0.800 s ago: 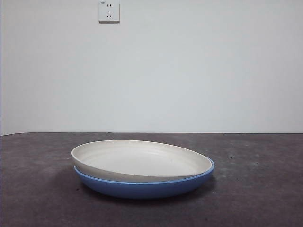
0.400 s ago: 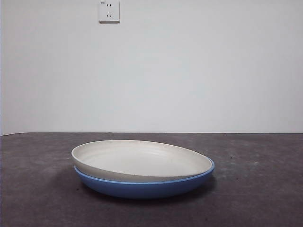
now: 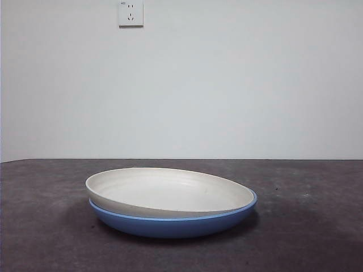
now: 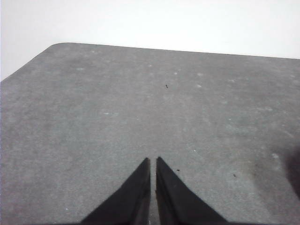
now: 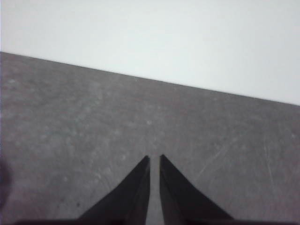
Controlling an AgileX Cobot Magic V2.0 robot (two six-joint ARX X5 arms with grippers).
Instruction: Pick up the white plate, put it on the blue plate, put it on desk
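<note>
Two plates stacked, white plate (image 3: pixel 170 191) tilted inside blue plate (image 3: pixel 170 224) on the desk (image 3: pixel 317 226), while left gripper (image 4: pixel 153 161) and right gripper (image 5: pixel 154 159) sit closed, empty.

Only the jaw tips of the robot show, and only in the two wrist views. The left gripper (image 4: pixel 153 161) appears as two matte black jaws, each a long wedge that is broad at its base and tapers to a sharp point. Their inner faces are straight and flat, with a thin pale sliver between them. The right gripper (image 5: pixel 154 159) has the same build: two plain black tapering wedges with smooth, unmarked surfaces. No screws, cables or lettering can be made out on either pair.
</note>
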